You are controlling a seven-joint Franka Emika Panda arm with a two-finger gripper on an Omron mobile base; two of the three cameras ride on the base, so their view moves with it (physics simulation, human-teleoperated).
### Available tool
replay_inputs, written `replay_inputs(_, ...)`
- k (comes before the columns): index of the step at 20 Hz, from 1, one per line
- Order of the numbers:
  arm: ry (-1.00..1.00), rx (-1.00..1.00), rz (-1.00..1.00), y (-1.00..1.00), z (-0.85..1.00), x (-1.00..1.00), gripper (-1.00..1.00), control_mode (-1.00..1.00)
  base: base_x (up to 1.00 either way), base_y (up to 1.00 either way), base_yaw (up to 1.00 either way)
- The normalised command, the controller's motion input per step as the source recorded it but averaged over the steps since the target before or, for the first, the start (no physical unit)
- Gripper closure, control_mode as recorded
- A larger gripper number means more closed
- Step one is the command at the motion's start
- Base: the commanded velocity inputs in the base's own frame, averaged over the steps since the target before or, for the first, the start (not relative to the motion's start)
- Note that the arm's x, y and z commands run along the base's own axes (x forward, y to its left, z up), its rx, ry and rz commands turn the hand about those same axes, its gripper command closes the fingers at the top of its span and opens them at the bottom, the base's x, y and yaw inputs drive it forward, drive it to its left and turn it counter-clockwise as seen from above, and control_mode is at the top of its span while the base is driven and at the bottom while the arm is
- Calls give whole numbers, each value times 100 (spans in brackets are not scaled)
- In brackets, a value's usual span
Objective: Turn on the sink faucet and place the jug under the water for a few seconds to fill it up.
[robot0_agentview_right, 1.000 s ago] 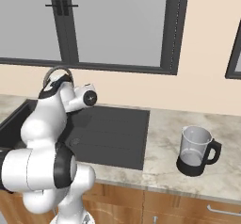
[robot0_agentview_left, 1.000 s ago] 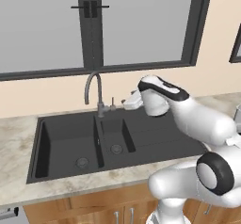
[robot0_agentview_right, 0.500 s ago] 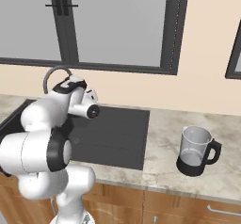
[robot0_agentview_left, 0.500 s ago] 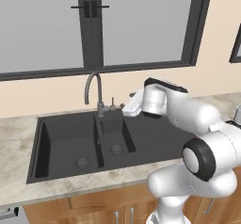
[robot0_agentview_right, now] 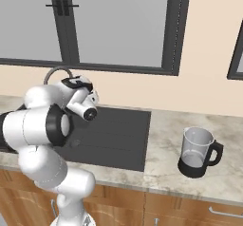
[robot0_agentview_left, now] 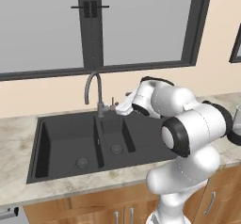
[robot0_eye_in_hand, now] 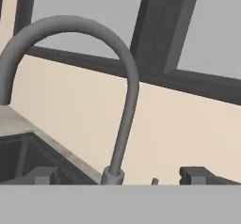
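Tall thin dark-grey bent metal tap standing up at the back of the wide black two-bowl sink, small handle on its side. Small clear glass jug with black bottom and handle upright on the counter, well apart from the sink.

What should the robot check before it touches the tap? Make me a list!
1. Tool lined up with the sink faucet: ok, the tap's stem rises between the two tips.
2. Tool open wide enough: ok, the tips stand well apart.
3. Small lever handle within reach: ok, the hand is right beside it.
4. Water already running: not ok, no stream falls from the spout into the sink.
5. The jug ready: ok, upright on the counter, off to the side of the sink.
6. Tool touching the lever: cannot tell.
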Motion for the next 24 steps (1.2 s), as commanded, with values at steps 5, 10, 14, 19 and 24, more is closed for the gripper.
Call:
replay_inputs(5,0,1,-6,0,-14,61,-100,-100,0,0,0)
replay_inputs(10,0,0,-5,0,-29,43,-100,-100,0,0,0)
replay_inputs(14,0,0,-4,4,-36,31,-100,-100,0,0,0)
replay_inputs(19,0,0,-4,8,-37,27,-100,-100,0,0,0)
replay_inputs(24,0,0,-5,6,-20,31,-100,-100,0,0,0)
